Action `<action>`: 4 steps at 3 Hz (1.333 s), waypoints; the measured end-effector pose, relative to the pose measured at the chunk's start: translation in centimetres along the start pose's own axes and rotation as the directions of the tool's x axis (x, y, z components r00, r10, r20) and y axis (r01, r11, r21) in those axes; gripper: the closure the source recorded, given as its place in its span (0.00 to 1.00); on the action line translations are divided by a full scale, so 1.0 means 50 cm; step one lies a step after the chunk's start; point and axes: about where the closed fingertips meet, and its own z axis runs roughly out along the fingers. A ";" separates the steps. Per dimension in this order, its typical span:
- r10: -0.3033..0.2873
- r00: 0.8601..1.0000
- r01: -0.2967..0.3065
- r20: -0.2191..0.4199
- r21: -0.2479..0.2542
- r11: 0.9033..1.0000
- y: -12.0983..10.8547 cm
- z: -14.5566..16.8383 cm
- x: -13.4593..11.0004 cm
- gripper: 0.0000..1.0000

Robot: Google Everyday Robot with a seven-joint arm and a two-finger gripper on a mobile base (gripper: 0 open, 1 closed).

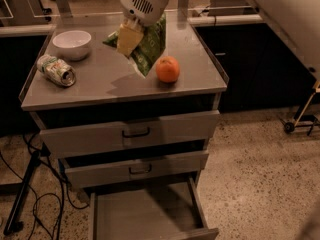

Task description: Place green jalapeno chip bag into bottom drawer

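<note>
Camera view, near to far. Bottom drawer (pixel 142 215) pulled out, floor bare, open toward me. Above it two more drawers, both pushed in, so three drawers in all.

On the table (pixel 197 59): one orange (pixel 167 69) at the right, one crushed can (pixel 56 70) at the left, one white bowl (pixel 72 44) behind the can.

One tool (pixel 128 38), up over the back middle of the table, closed on the one chip bag (pixel 153 43). The bag hangs clear of the table top, just left of and above the orange, with its long axis tilted down to the right.

My read: the drawer lies well below the tool and nearer to me. So the carry must come forward past the table's front edge, then down. Only one arm to do it.
</note>
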 end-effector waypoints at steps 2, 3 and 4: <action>0.055 0.998 -0.055 -0.017 -0.025 0.998 0.075 0.009 0.024 1.00; 0.055 0.998 -0.055 -0.017 -0.025 0.998 0.075 0.009 0.024 1.00; 0.154 0.988 -0.152 0.012 -0.087 0.985 0.142 0.078 0.050 1.00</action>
